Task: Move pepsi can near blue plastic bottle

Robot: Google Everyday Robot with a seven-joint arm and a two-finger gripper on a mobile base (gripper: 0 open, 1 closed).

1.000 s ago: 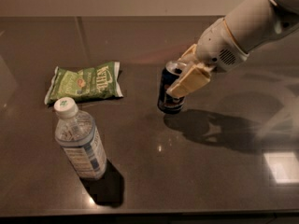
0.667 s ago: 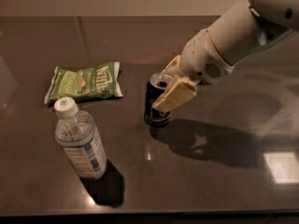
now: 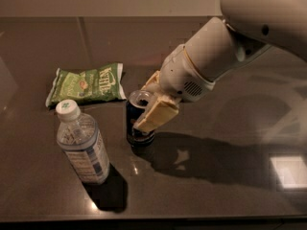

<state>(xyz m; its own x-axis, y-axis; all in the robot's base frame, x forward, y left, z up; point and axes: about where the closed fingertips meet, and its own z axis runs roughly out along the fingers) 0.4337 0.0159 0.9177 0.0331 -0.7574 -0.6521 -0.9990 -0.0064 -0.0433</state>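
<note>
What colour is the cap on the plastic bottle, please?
White cap, seen in the camera view; the claw grips the pepsi can beside the bottle.

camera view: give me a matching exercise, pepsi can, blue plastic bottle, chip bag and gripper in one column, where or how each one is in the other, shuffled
Column A
1. pepsi can
2. blue plastic bottle
3. green chip bag
4. gripper

Column B
a. lying flat at the back left of the table
b. standing at the front left, white cap on
c. closed on the can, near the middle of the table
d. upright, held, just right of the bottle

Pairs: 1-d, 2-b, 3-a, 4-c
</note>
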